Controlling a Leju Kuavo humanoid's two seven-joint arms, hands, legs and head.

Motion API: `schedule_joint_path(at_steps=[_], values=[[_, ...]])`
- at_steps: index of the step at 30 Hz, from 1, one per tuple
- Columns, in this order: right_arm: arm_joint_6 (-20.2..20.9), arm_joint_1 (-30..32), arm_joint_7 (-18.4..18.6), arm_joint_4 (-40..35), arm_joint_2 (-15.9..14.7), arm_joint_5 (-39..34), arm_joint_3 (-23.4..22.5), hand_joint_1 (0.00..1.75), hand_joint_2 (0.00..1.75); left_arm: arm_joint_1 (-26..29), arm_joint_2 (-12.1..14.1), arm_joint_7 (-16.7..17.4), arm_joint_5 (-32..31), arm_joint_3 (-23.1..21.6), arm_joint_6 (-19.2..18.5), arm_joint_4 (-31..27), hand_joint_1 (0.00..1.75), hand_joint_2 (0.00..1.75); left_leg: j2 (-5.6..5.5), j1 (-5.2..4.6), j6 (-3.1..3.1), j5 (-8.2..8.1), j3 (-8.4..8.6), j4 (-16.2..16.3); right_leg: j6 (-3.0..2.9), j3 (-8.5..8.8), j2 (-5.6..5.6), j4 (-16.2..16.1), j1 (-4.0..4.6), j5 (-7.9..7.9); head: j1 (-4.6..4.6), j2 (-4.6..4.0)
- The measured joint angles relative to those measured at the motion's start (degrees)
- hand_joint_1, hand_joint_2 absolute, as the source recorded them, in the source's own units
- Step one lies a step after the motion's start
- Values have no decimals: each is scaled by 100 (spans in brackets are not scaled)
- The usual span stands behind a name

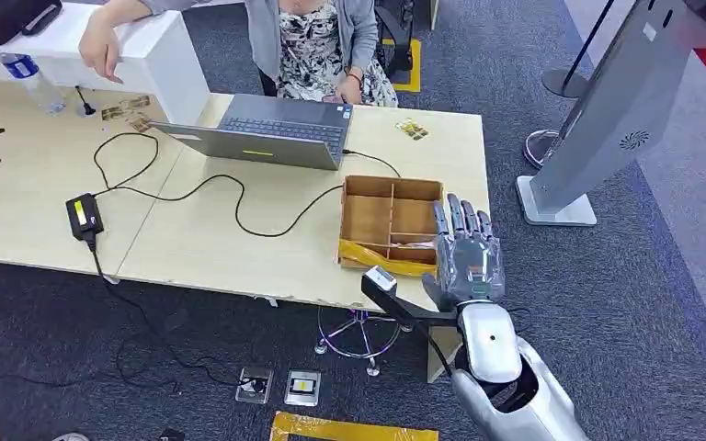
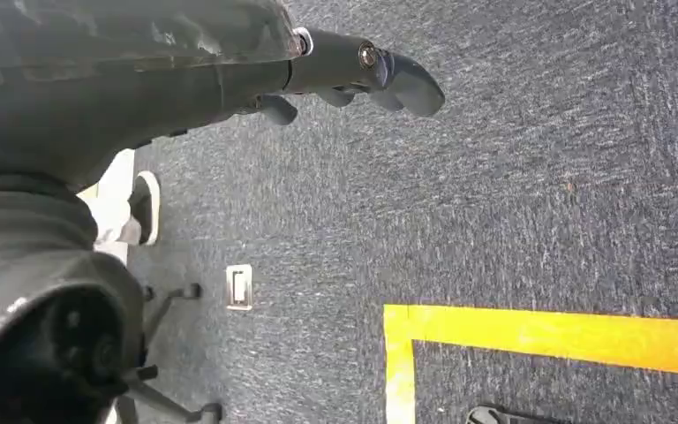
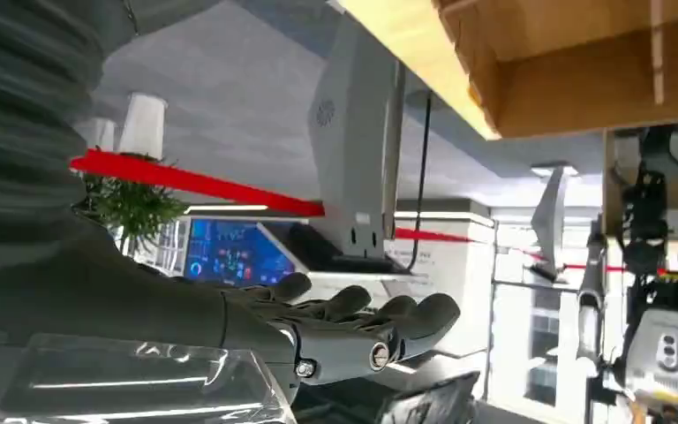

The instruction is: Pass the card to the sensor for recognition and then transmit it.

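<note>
Beside the wooden box point(image 1: 391, 220), the right hand point(image 1: 464, 253) hovers flat, fingers apart.

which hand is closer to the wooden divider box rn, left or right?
Right. The right hand is raised at the near right corner of the wooden box, fingers extended, holding nothing. The left hand hangs low over the carpet, away from the table.

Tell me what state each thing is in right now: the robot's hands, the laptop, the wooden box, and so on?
right hand: open, fingers straight, raised at the table's near edge beside the wooden box, holding nothing.
left hand: empty, hanging over the carpet, fingers nearly straight.
laptop: lid open, cable plugged in.
wooden box: open-topped, divided into compartments; contents too unclear to tell.
water bottle: upright on the table.
</note>
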Motion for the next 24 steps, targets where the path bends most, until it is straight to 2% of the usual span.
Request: schedule_joint_path(at_steps=[5,12,16,24], values=[[-705,-7,15,31,85,544,0,0,175,-4,-15,0,-44,0,33,0,0,0,0,0,0,0,0,-1,0,0,2,0,0,0,-2,0],[-972,-43,-26,271,301,640,7,0,175,-12,-35,-9,-37,0,42,0,0,0,0,0,0,0,-2,-1,0,0,2,1,0,0,0,0],[-1392,-247,-35,806,552,585,7,0,175,-30,-37,-61,-28,0,57,0,0,0,0,0,0,0,-2,-1,0,0,1,1,0,0,0,0],[-1735,-553,-131,1956,977,395,-22,0,175,-55,-46,-68,0,0,87,0,0,0,-1,1,0,0,-4,-1,0,-2,-2,2,2,0,2,0]])
